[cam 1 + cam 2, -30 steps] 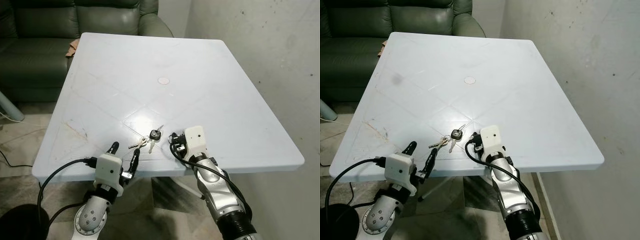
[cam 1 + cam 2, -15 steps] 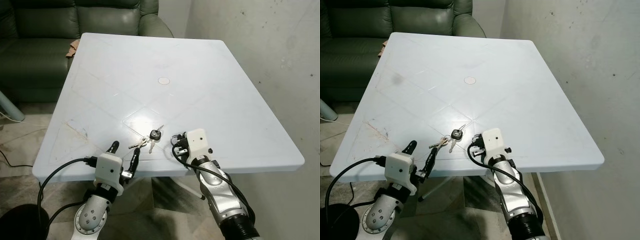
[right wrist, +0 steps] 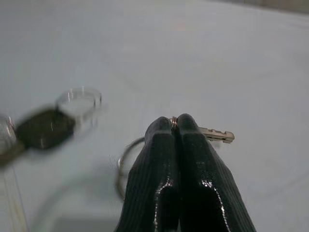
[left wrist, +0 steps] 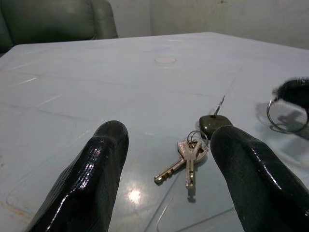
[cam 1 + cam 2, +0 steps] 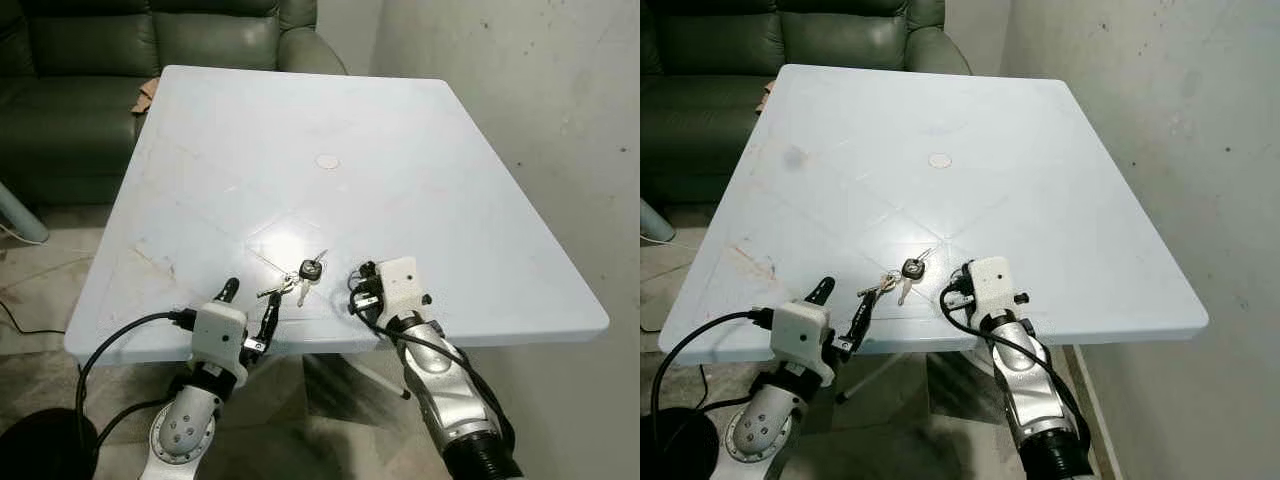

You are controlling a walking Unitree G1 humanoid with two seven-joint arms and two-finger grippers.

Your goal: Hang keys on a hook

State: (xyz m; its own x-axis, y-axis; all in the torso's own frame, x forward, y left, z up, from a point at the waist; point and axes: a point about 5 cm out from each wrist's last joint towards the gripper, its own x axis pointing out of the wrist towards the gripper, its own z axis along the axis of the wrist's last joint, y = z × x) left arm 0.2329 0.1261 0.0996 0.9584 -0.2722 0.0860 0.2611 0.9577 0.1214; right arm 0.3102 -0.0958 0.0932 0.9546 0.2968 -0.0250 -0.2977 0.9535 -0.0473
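Your keys lie flat on pale table, near its front edge, between both grippers. Left gripper just short of them, fingers spread wide, nothing held. Right gripper pinched tight on key ring beside bunch.

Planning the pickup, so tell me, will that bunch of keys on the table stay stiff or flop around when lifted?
The bunch of keys would probably dangle: several keys hang loosely on a ring. It looks small and light, and may slide on the glossy white table.
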